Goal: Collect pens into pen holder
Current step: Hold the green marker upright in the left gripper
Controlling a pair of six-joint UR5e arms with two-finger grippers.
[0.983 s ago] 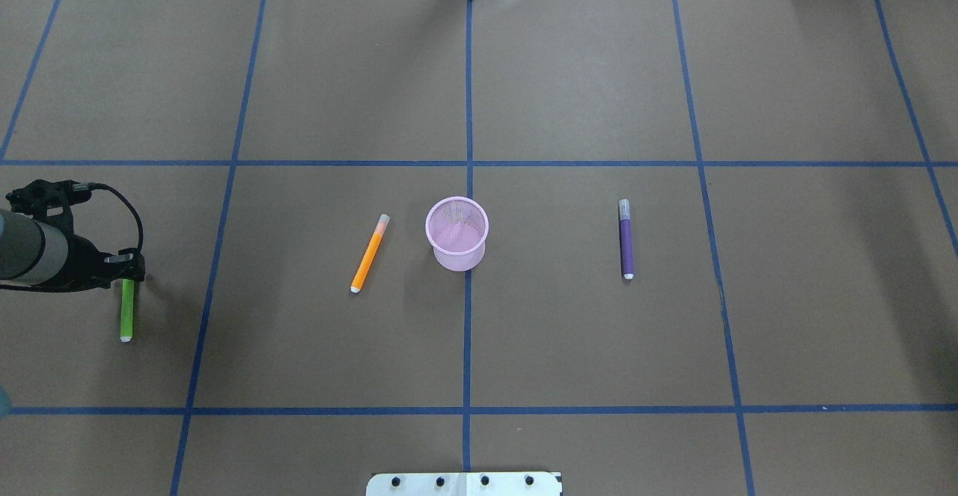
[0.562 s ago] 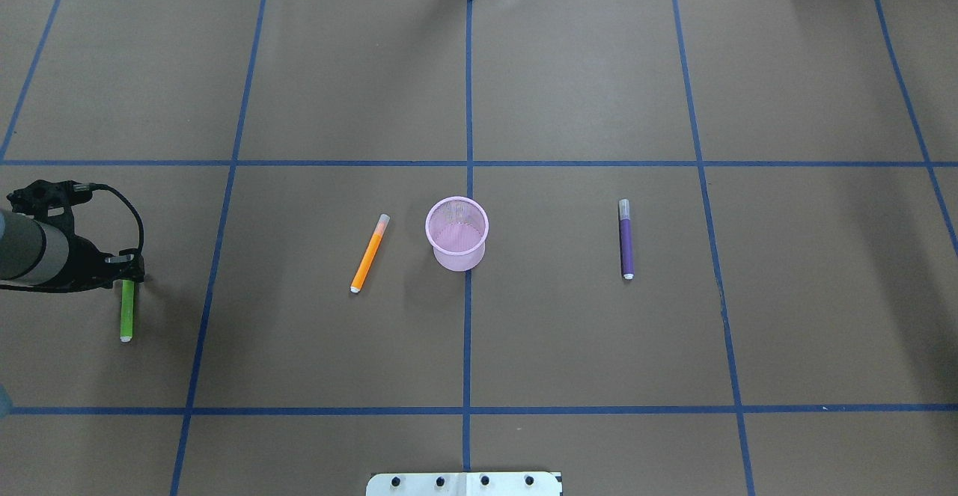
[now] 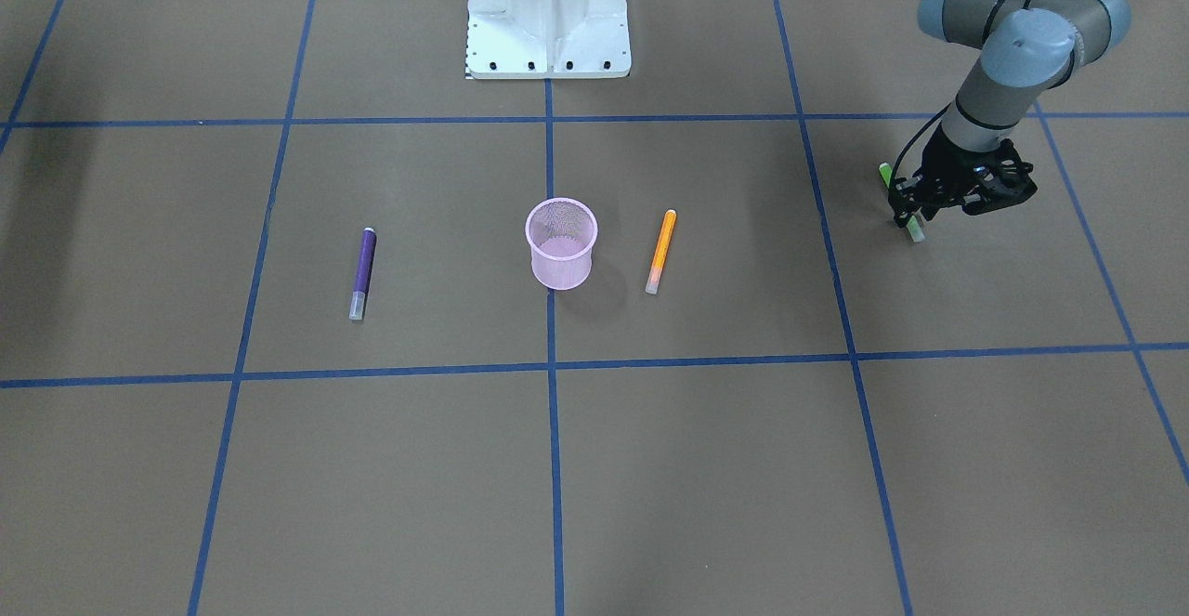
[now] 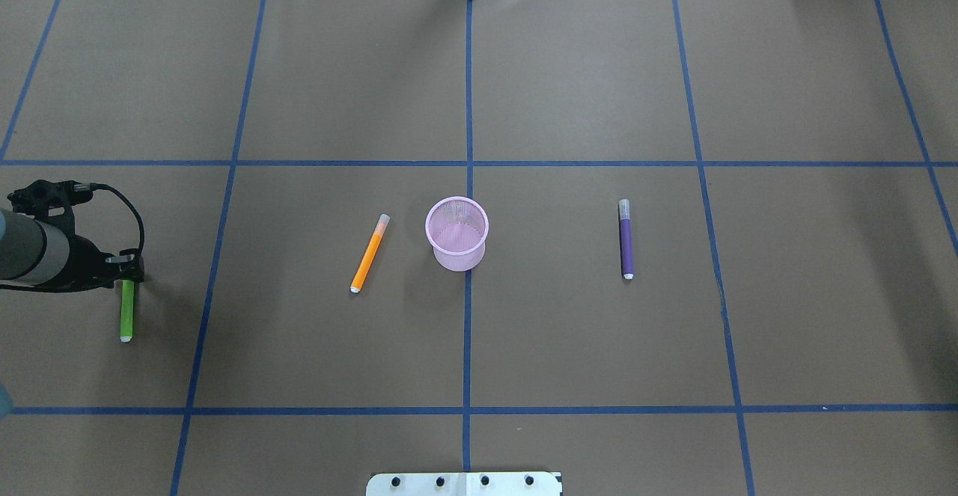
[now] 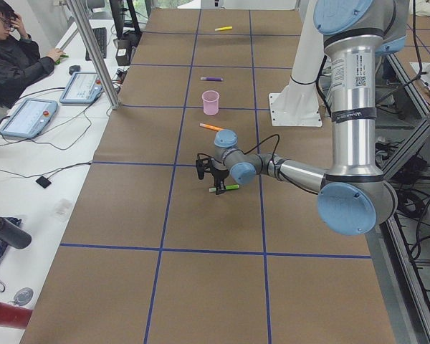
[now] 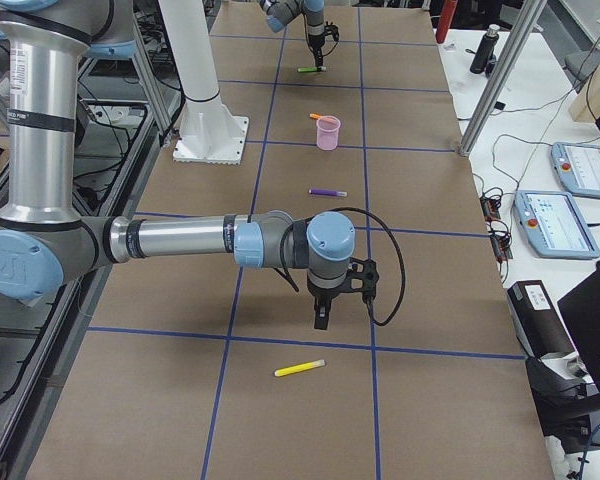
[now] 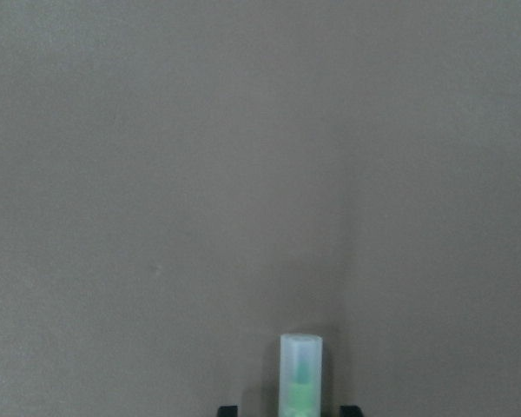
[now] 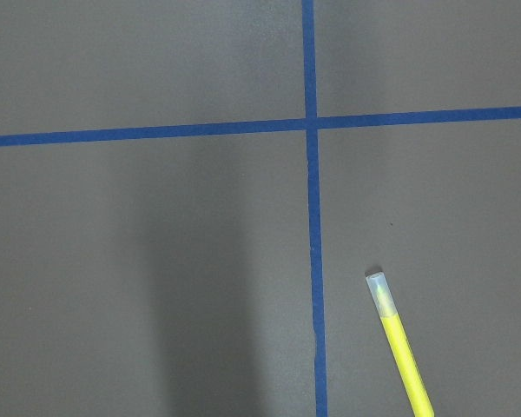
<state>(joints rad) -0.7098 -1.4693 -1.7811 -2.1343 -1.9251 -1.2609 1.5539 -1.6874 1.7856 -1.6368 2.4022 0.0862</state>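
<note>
The pink mesh pen holder (image 4: pixel 456 236) stands upright at the table's middle, also seen in the front view (image 3: pixel 561 246). The orange pen (image 4: pixel 369 253) lies just left of it and the purple pen (image 4: pixel 626 239) lies to its right. The green pen (image 4: pixel 127 310) lies at the far left. My left gripper (image 4: pixel 129 277) is low over its capped end, open, with a finger on each side of the whitish cap (image 7: pixel 300 373). The yellow pen (image 6: pixel 300 369) lies far right, near my right gripper (image 6: pixel 320 320), which is open.
The robot's white base plate (image 4: pixel 464 483) sits at the near middle edge. Blue tape lines (image 4: pixel 468 331) grid the brown table. An operator (image 5: pixel 14 64) and tablets (image 5: pixel 29 118) are beyond the far edge, beside a metal post (image 5: pixel 93 50).
My left gripper has closed slightly over the green pen's cap. No pen has moved and the cup has stayed put.
</note>
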